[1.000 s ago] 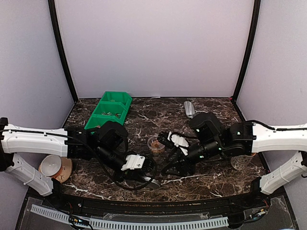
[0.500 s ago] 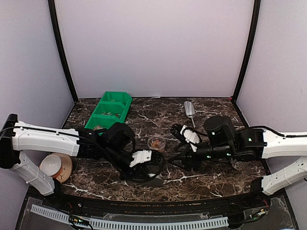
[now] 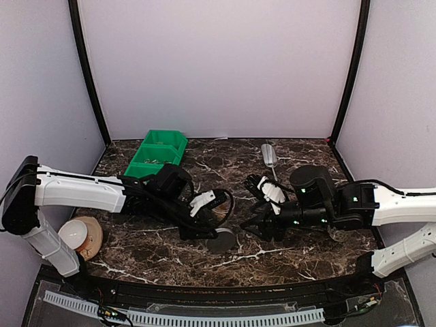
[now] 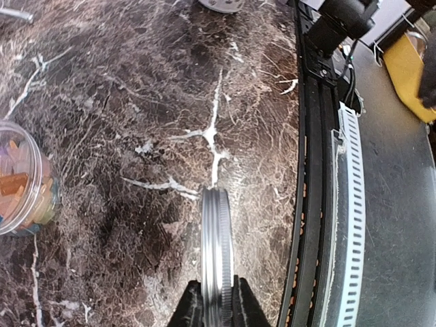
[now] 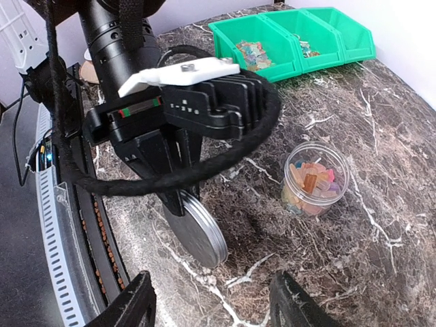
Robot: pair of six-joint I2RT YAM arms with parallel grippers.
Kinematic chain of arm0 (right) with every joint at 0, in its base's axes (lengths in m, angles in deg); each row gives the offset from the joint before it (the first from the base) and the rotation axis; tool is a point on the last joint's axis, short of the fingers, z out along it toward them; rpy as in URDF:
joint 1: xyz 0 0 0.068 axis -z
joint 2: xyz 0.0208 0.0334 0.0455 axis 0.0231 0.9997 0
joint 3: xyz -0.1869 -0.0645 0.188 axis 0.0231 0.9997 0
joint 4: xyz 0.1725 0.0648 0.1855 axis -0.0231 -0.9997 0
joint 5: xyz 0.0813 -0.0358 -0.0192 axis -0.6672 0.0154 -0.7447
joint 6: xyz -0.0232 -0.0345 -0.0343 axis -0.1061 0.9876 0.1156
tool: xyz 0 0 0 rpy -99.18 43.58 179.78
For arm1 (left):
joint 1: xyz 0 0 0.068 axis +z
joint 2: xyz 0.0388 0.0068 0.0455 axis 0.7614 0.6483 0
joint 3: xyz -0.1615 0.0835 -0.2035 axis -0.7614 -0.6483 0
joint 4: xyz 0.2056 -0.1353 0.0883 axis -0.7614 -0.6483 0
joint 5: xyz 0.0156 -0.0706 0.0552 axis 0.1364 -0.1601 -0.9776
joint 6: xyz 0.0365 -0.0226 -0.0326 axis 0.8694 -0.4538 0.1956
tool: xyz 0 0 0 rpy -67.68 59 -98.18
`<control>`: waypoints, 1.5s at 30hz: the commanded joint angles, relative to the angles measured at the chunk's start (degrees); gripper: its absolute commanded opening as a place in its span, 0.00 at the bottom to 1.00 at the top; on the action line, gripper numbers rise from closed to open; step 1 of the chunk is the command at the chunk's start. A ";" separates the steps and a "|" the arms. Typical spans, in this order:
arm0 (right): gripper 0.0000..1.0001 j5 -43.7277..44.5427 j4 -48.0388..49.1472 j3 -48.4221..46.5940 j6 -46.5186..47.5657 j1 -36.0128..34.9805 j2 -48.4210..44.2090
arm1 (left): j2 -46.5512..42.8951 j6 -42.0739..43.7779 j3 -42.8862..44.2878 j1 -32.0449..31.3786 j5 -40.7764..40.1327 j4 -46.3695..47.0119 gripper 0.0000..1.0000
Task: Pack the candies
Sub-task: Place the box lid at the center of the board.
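Silver lid (image 4: 216, 248), held on edge, is pinched by the left gripper (image 4: 216, 308), nearer than the candies (image 5: 315, 180); the right gripper (image 5: 212, 308) is part open, empty.

The top external camera is looking down from above and behind the arm bases, facing the far wall and taking in the whole desk (image 3: 306, 153), near edge to far edge. The left wrist camera is sitting close over the desk, peering past its own jaws toward the right edge. The near edge's slotted rail (image 4: 347, 204) is running down that picture's right side. The right wrist camera is looking from higher up toward the far-left corner, where the green bin (image 5: 293, 37) is showing. All three views are sharing mid-desk — the lid (image 4: 216, 252) and the tub (image 5: 317, 144) of candies (image 5: 312, 184).
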 commanded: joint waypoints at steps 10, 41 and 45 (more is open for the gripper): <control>0.57 0.96 0.51 0.08 0.06 0.17 0.17 | 4.16 -15.91 0.93 1.35 0.16 2.30 0.03; 0.59 -0.91 -1.39 -2.14 0.59 0.18 4.11 | 8.16 -21.70 -3.10 3.73 0.23 4.78 0.30; 0.60 -0.57 -1.78 -2.45 0.64 0.23 3.87 | 8.30 -22.11 -3.08 3.74 0.42 5.65 0.36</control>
